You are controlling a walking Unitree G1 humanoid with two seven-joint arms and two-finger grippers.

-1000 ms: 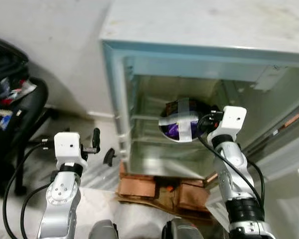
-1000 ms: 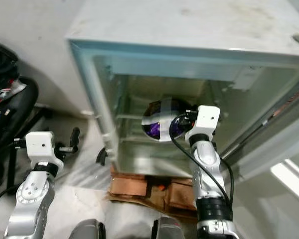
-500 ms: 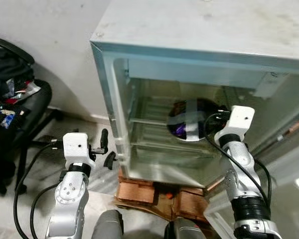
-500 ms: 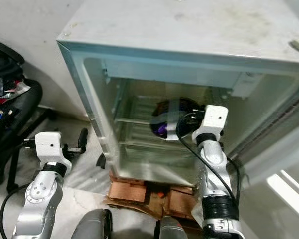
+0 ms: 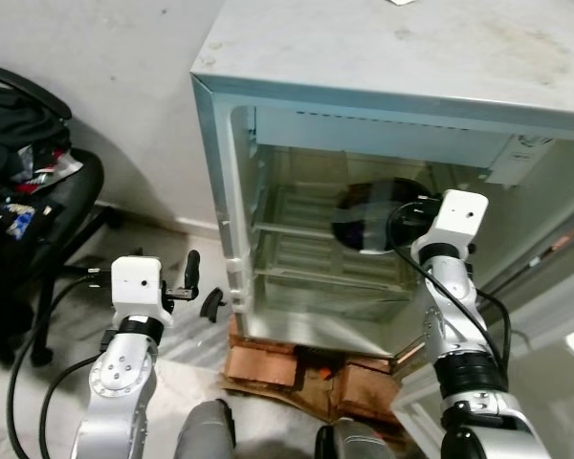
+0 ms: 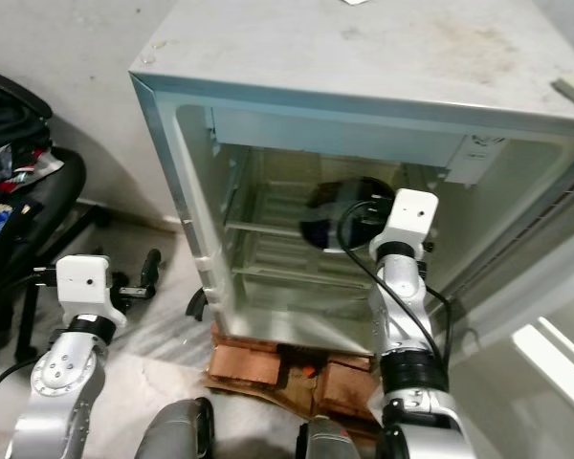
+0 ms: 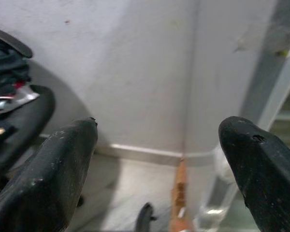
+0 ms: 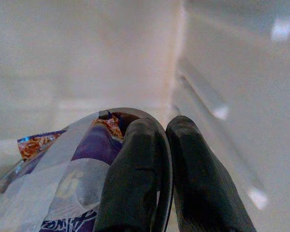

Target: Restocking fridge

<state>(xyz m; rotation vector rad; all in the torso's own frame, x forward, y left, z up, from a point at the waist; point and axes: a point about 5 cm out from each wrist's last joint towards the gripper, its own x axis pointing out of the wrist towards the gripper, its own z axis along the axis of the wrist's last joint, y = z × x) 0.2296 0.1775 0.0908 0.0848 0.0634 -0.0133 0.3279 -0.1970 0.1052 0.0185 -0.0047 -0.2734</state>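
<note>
A small grey fridge stands open in front of me. My right gripper reaches inside it, shut on the rim of a dark bowl that holds a purple snack packet strapped down with tape. The bowl hangs above the upper wire shelf, deep in the fridge's shade. My left gripper is open and holds nothing, low down outside the fridge's left wall; its two black fingers stand wide apart against the white wall.
The fridge sits on brown cardboard. A black office chair piled with clothes and packets stands at the left. The fridge door hangs open at the right. A white wall runs behind.
My right gripper has carried the bowl deeper and a little lower into the fridge, into shadow. The camera has shifted slightly. The left arm has stayed low and open.
</note>
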